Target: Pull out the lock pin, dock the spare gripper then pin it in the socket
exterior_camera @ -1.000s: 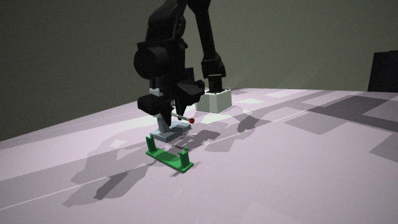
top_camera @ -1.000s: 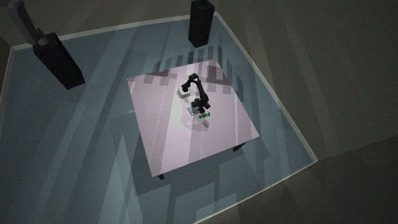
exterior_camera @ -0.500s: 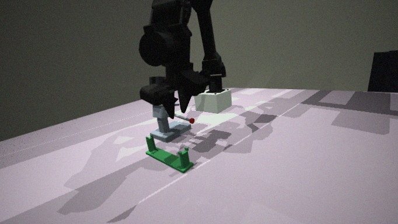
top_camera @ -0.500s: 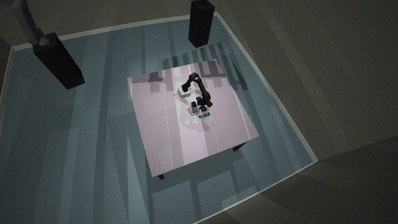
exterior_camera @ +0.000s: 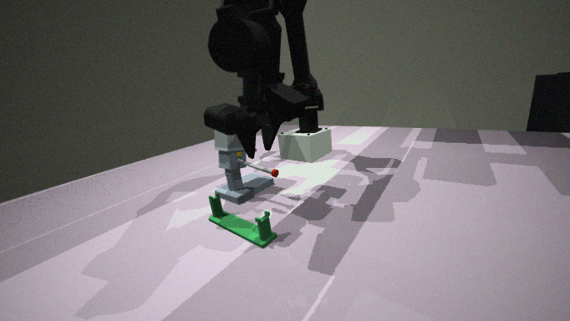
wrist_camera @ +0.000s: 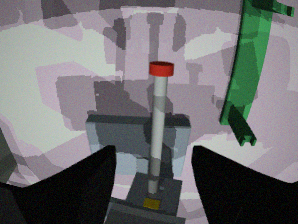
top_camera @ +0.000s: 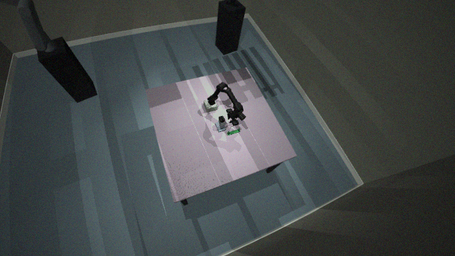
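The lock pin [exterior_camera: 259, 166] [wrist_camera: 158, 115], a pale rod with a red head, sticks out of the mount's socket [exterior_camera: 226, 160] beside a yellow mark. How deep it sits is hidden. The mount's blue-grey base [exterior_camera: 234, 196] [wrist_camera: 100, 142] stands on the table. The spare gripper, a pale block [exterior_camera: 225, 142] with a dark top [top_camera: 221, 119], stands on the socket; its top is hidden behind my arm in the exterior view. My gripper [exterior_camera: 259, 152] [wrist_camera: 154, 154] is open and empty, its fingertips above the pin's shaft and to either side of it in the wrist view.
A green cradle [top_camera: 233, 132] [exterior_camera: 238, 226] [wrist_camera: 250, 65] with two notched uprights lies empty beside the mount. My arm's pale base block [top_camera: 210, 106] [exterior_camera: 309, 146] stands behind the mount. Patchy shadows cross the pink table [top_camera: 187, 160].
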Controlling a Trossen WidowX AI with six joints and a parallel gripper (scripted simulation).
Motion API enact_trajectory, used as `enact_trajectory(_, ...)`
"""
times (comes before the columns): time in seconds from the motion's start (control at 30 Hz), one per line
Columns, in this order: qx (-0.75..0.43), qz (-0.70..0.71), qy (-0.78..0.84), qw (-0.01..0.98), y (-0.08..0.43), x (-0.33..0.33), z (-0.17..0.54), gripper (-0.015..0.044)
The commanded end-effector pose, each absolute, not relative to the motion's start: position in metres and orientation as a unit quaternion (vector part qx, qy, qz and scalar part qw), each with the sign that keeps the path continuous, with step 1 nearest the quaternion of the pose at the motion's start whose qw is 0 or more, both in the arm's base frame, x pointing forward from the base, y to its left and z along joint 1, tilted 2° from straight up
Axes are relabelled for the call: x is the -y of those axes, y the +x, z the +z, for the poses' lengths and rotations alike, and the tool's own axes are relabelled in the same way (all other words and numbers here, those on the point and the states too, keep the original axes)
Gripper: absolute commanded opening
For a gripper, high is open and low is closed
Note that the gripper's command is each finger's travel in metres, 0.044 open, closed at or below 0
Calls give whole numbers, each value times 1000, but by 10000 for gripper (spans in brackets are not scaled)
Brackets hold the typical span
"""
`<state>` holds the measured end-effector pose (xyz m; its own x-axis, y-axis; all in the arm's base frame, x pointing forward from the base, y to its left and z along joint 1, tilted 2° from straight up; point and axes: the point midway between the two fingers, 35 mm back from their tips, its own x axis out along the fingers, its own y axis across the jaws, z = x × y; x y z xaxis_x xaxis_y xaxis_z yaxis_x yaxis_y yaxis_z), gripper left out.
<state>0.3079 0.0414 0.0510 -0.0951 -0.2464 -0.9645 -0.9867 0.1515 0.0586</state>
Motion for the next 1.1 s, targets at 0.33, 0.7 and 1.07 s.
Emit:
enact_trajectory(0.33,-613,414,-505,445,312,-61,77,200)
enact_trajectory(0.7,-613,414,-507,444,311,-58,74,436)
enact_trajectory(1.07,-613,414,-507,444,311,-58,74,440)
